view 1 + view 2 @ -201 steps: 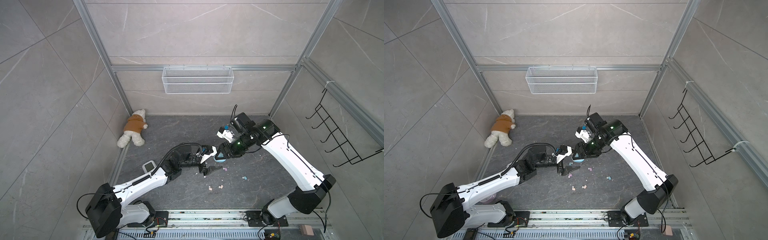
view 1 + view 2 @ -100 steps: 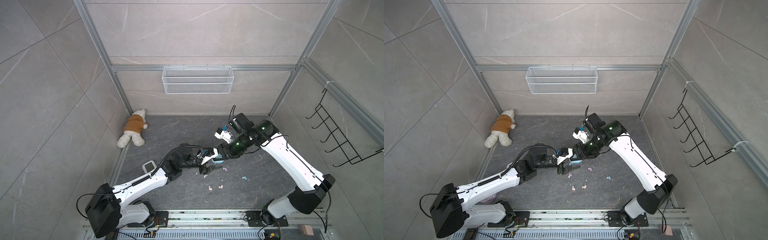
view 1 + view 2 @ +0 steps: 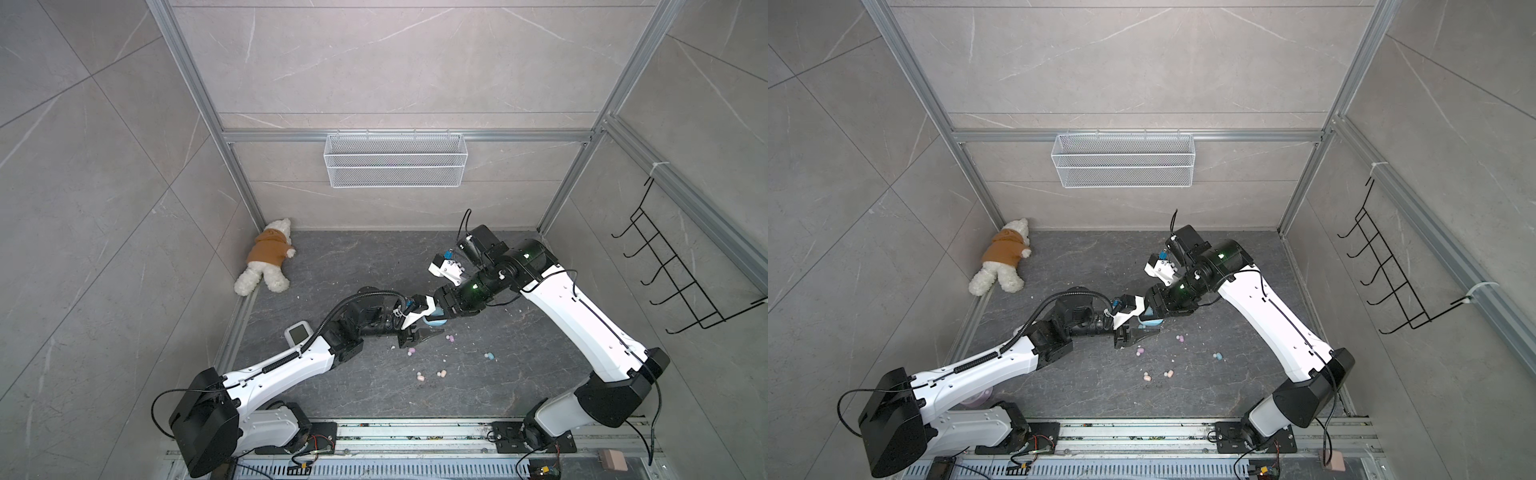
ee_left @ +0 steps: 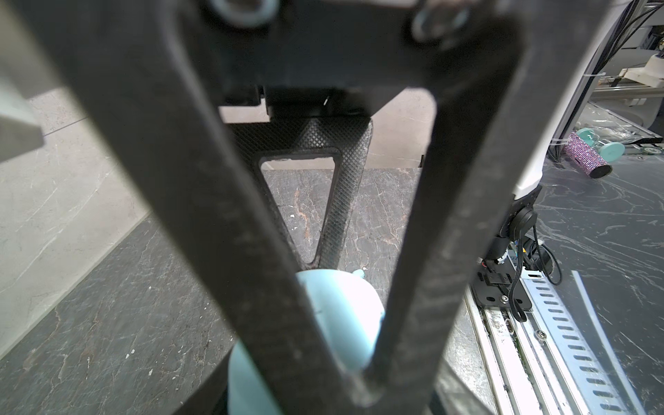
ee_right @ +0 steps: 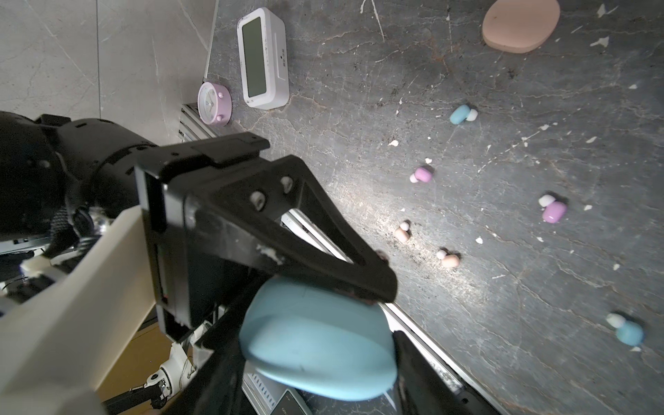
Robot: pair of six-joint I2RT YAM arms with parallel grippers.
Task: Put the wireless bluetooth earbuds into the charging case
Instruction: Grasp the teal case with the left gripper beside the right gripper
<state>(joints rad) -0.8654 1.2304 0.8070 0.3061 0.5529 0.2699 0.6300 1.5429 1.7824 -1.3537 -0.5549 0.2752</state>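
Note:
A light blue charging case (image 5: 316,345) hangs above the floor with my right gripper (image 5: 316,363) shut on it, one finger on each side. My left gripper (image 4: 363,384) meets it from the left. Its jaws have narrowed to about half open at the case's (image 4: 337,309) edge, and one black finger (image 5: 323,266) lies across its top. In both top views the case (image 3: 435,321) (image 3: 1149,321) sits where the two grippers meet. Several earbuds lie loose on the dark floor: light blue (image 5: 461,114) (image 3: 489,355), lilac (image 5: 422,175) (image 3: 449,338) and peach (image 5: 449,259) (image 3: 421,377).
A white digital clock (image 5: 262,59) and a lilac alarm clock (image 5: 214,104) stand by the left wall. A peach rounded pad (image 5: 521,25) lies farther off. A plush bear (image 3: 266,262) lies in the back left corner. A wire basket (image 3: 395,160) and a hook rack (image 3: 681,274) hang on the walls.
My left gripper's jaws have narrowed from wide open onto the blue case. The right gripper has eased slightly left with the case still in it.

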